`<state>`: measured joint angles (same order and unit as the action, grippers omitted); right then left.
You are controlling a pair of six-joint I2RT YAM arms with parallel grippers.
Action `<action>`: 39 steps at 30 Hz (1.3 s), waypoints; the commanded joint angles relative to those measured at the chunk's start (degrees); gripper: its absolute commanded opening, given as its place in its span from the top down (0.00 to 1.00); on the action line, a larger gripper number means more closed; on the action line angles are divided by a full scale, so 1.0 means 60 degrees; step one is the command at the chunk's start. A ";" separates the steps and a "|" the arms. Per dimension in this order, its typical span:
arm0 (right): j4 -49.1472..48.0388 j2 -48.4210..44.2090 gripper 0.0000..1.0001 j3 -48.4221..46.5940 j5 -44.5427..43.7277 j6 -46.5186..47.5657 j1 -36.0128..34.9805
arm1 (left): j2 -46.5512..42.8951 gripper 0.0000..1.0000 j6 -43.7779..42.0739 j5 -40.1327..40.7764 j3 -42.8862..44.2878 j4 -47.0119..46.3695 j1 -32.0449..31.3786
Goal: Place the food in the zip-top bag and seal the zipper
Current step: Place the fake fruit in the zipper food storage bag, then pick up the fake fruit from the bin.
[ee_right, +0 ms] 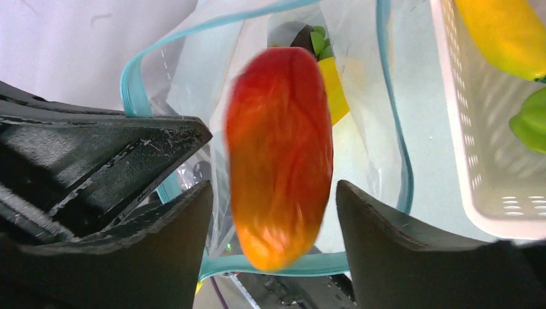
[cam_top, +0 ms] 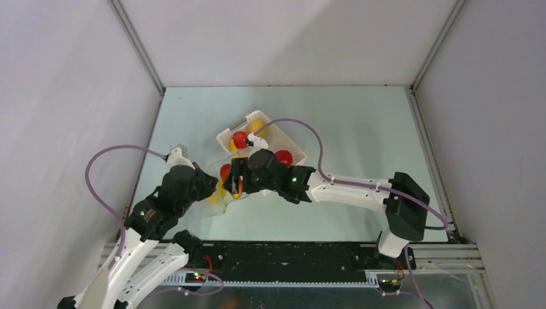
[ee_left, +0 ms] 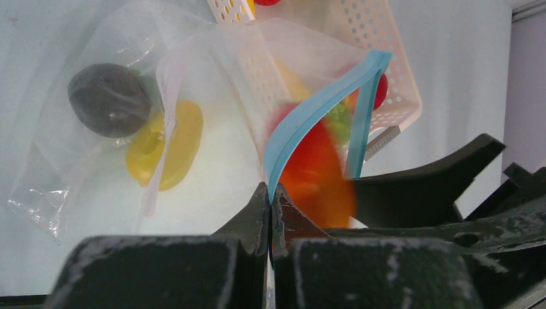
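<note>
My left gripper [ee_left: 270, 193] is shut on the light-blue zipper [ee_left: 309, 119] of the clear zip-top bag [ee_left: 219, 84] and holds its mouth open. A dark oval fruit, a yellow piece [ee_left: 164, 145] and green pieces lie inside the bag. My right gripper [ee_right: 273, 185] is open right over the bag's mouth. The orange-red mango [ee_right: 280, 154] is blurred between its fingers with a gap on each side, inside the zipper loop [ee_right: 393, 116]. In the top view both grippers [cam_top: 225, 183] meet at the bag.
The white slotted basket [cam_top: 283, 138] stands just behind the bag and holds red apples [cam_top: 239, 138], a yellow piece [ee_right: 508, 32] and a green piece [ee_right: 531, 119]. Its wall [ee_right: 476, 161] is close to my right finger. Grey walls enclose the table.
</note>
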<state>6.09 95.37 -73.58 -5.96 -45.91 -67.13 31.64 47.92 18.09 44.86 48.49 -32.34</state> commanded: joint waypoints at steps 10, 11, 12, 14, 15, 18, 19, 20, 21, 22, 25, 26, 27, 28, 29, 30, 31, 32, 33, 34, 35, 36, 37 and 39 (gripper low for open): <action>0.0911 -0.0225 0.01 -0.1155 -0.1616 0.0991 -0.0790 | -0.0161 1.00 -0.0146 -0.0196 -0.0157 -0.0337 -0.0030; 0.1078 -0.0450 0.00 -0.1158 -0.1703 0.1208 -0.0806 | -0.0161 1.00 -0.0134 -0.0116 -0.0155 -0.0313 -0.0030; 0.1174 -0.0570 0.00 -0.1156 -0.1857 0.1332 -0.0819 | -0.0164 1.00 -0.0106 -0.0093 -0.0161 -0.0287 -0.0030; 0.1455 -0.0990 0.01 -0.1096 -0.2156 0.1740 -0.0815 | -0.0179 1.00 -0.0082 0.0008 -0.0163 -0.0250 -0.0030; 0.1661 -0.1256 0.01 -0.1030 -0.2295 0.1908 -0.0812 | -0.0177 1.00 -0.0079 0.0063 -0.0172 -0.0233 -0.0030; 0.1940 -0.1935 0.00 -0.0785 -0.3115 0.2256 -0.0747 | -0.0176 1.00 -0.0053 0.0148 -0.0170 -0.0166 -0.0029; 0.2017 -0.2060 0.00 -0.0663 -0.3178 0.2491 -0.0704 | -0.0183 1.00 -0.0050 0.0182 -0.0168 -0.0161 -0.0030; 0.2046 -0.2238 0.00 -0.0594 -0.3126 0.2574 -0.0519 | -0.0192 1.00 -0.0048 0.0188 -0.0168 -0.0158 -0.0030; 0.2186 -0.2292 0.01 -0.0450 -0.3022 0.2629 -0.0414 | -0.0191 1.00 -0.0040 0.0210 -0.0160 -0.0150 -0.0030; 0.2314 -0.2332 0.01 -0.0381 -0.2772 0.2643 -0.0076 | -0.0212 1.00 -0.0035 0.0220 -0.0156 -0.0118 -0.0030; 0.3128 -0.2289 0.01 -0.0318 -0.2280 0.2171 0.0786 | -0.0267 1.00 -0.0070 0.0365 -0.0175 -0.0003 -0.0030; 0.3210 -0.2269 0.01 -0.0242 -0.2144 0.2047 0.1154 | -0.0280 1.00 -0.0074 0.0573 -0.0178 0.0098 -0.0030; 0.3224 -0.2249 0.01 -0.0186 -0.2223 0.1988 0.1389 | -0.0271 1.00 -0.0072 0.0676 -0.0192 0.0161 -0.0027; 0.3192 -0.2182 0.01 -0.0132 -0.2373 0.2022 0.1455 | -0.0260 1.00 -0.0067 0.0827 -0.0187 0.0281 -0.0029; 0.3110 -0.2125 0.01 -0.0123 -0.2778 0.2146 0.1504 | -0.0233 1.00 -0.0063 0.0869 -0.0180 0.0326 -0.0030; 0.3041 -0.1983 0.01 -0.0172 -0.2929 0.2353 0.1520 | -0.0226 1.00 -0.0063 0.0886 -0.0173 0.0378 -0.0027; 0.3050 -0.1886 0.00 -0.0224 -0.3086 0.2410 0.1594 | -0.0228 1.00 -0.0062 0.0884 -0.0169 0.0391 -0.0028; 0.3158 -0.1689 0.00 -0.0361 -0.3119 0.2357 0.1638 | -0.0231 1.00 -0.0069 0.0894 -0.0175 0.0381 -0.0030; 0.3203 -0.1493 0.00 -0.0440 -0.3126 0.2331 0.1708 | -0.0266 1.00 -0.0086 0.0910 -0.0206 0.0355 -0.0030; 0.3263 -0.1392 0.01 -0.0500 -0.3139 0.2282 0.1739 | -0.0287 1.00 -0.0089 0.0933 -0.0216 0.0341 -0.0030; 0.3285 -0.1192 0.01 -0.0527 -0.3292 0.2242 0.1773 | -0.0346 1.00 -0.0098 0.0944 -0.0260 0.0293 -0.0023; 0.3338 -0.1088 0.01 -0.0576 -0.3362 0.2227 0.1779 | -0.0385 1.00 -0.0102 0.0942 -0.0272 0.0281 -0.0029; 0.3381 -0.0848 0.01 -0.0616 -0.3502 0.2251 0.1802 | -0.0440 1.00 -0.0116 0.0941 -0.0285 0.0260 -0.0029; 0.3532 -0.0397 0.00 -0.0860 -0.3627 0.2351 0.1862 | -0.0507 1.00 -0.0133 0.0953 -0.0261 0.0267 -0.0025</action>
<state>25.52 88.95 -74.83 -23.73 -32.49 -56.73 29.67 47.97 21.93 43.64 50.57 -32.34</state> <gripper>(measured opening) 0.993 0.008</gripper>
